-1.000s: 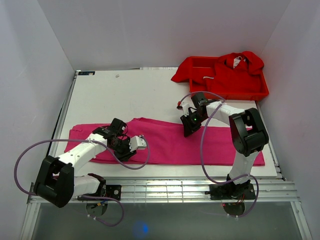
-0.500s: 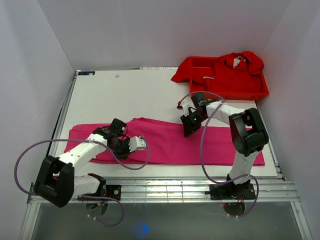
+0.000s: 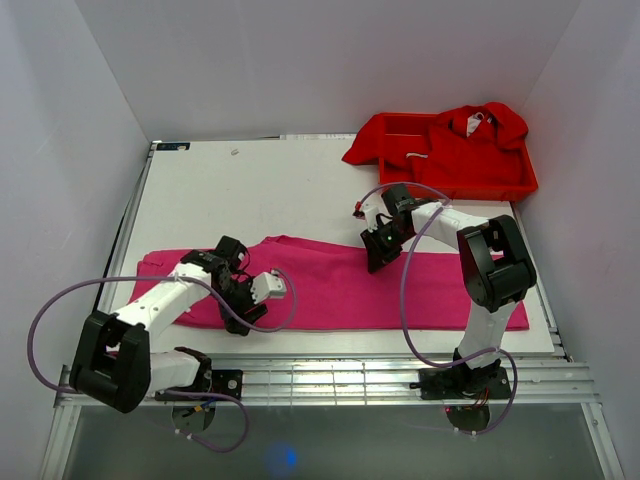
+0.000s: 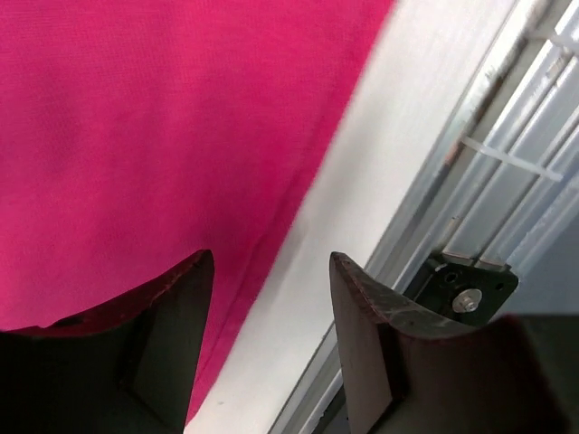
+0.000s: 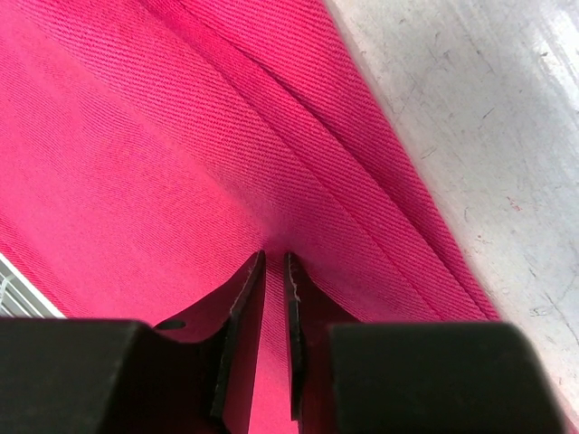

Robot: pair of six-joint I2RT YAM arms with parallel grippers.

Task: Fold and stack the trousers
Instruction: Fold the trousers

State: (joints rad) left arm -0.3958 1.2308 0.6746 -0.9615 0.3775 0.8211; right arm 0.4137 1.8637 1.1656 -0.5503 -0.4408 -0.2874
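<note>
Since a moment ago the left tool has moved only slightly, staying close to the near hem of the trousers, while the right tool has kept its place at their far edge.

From above, we see the magenta trousers lying flat and lengthwise across the near part of the white counter, reaching from its left side almost to its right side. The left tool sits over their near hem, left of centre. The right tool is down on the far hem, right of centre. At the far right corner a red tray holds brighter red garments, well apart from the trousers.

In the left wrist view, the left tool stands wide, with nothing between its fingers. The trousers fill the left of the picture. Their hem runs diagonally through the gap, with bare counter beside it and a metal rail beyond.

In the right wrist view, the right tool is drawn narrow, its jaws almost together on a raised ridge of the trousers. Creases in the cloth run toward the tips. Scuffed counter shows at the upper right.
</note>
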